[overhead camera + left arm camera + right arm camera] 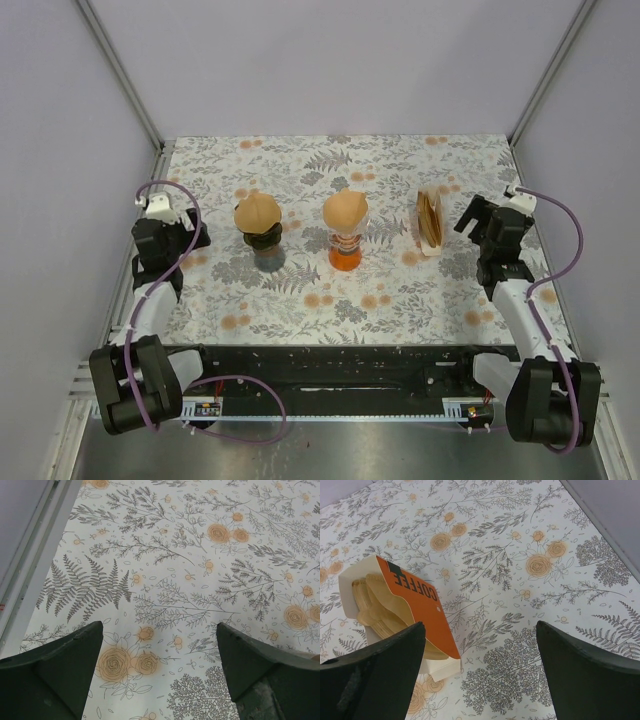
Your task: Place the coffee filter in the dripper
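Observation:
Two drippers stand mid-table in the top view. The left one (262,247) is dark and holds a brown paper filter (257,211). The right one (346,250) is orange and holds a brown filter (345,209). An orange and white box of coffee filters (430,221) stands to their right; it also shows in the right wrist view (415,605) with brown filters (375,611) inside. My right gripper (480,645) is open and empty just right of the box. My left gripper (160,645) is open and empty over the cloth at the far left.
A floral cloth (340,290) covers the table. Metal frame posts and grey walls close in the left, right and back sides. A metal rail (30,565) runs along the table's left edge beside my left gripper.

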Motion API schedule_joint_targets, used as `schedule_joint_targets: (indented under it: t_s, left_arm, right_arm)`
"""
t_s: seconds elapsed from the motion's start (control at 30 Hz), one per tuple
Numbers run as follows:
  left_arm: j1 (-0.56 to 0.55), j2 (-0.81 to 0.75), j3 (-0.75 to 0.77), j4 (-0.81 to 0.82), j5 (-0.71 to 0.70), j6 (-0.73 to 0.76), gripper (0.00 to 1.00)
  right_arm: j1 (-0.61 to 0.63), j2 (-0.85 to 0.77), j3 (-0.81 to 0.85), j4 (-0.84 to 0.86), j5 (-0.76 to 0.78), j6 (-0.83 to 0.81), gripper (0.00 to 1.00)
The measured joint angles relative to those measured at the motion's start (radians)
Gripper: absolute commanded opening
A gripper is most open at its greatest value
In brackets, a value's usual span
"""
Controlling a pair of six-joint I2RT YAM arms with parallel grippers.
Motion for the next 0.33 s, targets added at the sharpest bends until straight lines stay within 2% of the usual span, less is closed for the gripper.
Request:
schedule_joint_targets:
  t_s: [0.33]
  left_arm:
    - [0.000, 0.018, -0.006, 0.027, 0.021, -0.001, 0.99]
  right_arm:
    - [0.000, 0.001, -0.077, 0.103, 0.000, -0.007, 0.99]
